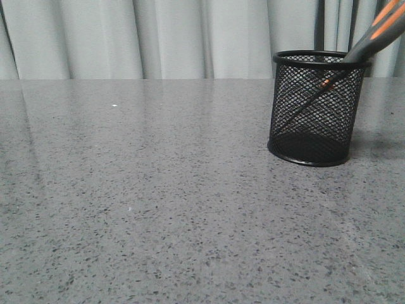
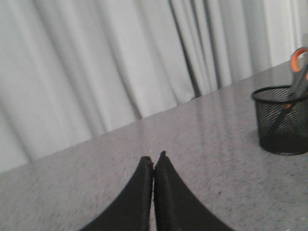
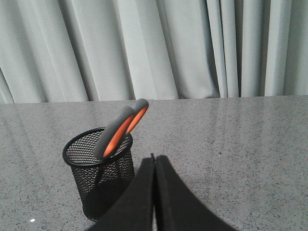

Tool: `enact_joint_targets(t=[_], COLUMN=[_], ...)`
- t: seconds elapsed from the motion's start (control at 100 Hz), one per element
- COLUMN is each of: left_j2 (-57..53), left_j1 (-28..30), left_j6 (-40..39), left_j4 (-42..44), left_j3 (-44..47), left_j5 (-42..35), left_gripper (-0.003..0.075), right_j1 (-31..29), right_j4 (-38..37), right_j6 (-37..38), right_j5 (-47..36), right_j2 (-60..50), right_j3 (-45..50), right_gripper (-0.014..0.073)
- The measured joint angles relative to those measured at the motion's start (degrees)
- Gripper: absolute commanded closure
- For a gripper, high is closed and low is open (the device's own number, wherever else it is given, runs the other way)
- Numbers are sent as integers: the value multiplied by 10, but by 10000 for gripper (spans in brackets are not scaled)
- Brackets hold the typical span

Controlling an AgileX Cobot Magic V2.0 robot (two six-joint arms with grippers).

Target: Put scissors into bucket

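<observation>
The black mesh bucket (image 1: 316, 107) stands upright on the grey table at the right. The scissors (image 1: 380, 28) stand inside it, blades down, their grey and orange handles leaning out over the rim to the right. Both also show in the right wrist view, the bucket (image 3: 98, 180) and the scissors (image 3: 118, 132), and in the left wrist view, the bucket (image 2: 281, 120) and the scissors (image 2: 299, 72). My left gripper (image 2: 154, 159) is shut and empty, far to the left of the bucket. My right gripper (image 3: 154, 159) is shut and empty, well back from the bucket.
The grey speckled table (image 1: 158, 190) stretches wide to the left of and in front of the bucket. A pale curtain (image 1: 158, 38) hangs behind the table's far edge. Neither arm shows in the front view.
</observation>
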Motion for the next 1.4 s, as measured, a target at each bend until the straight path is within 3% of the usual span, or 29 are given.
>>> enact_joint_targets(t=[0.23,0.53,1.4], left_j2=[-37,-107,-107], left_j1=[145,222,232], left_j6=[-36,-42,-42], left_j4=[-43,-75,-86], left_j3=[85,119,119], left_j5=[0,18,22], left_gripper=[741,741,741], right_j1=[0,0,0], right_j4=[0,0,0], right_j6=[0,1,0], right_j5=[0,0,0], right_j2=[0,0,0], right_j3=[0,0,0], right_gripper=[666,666,666])
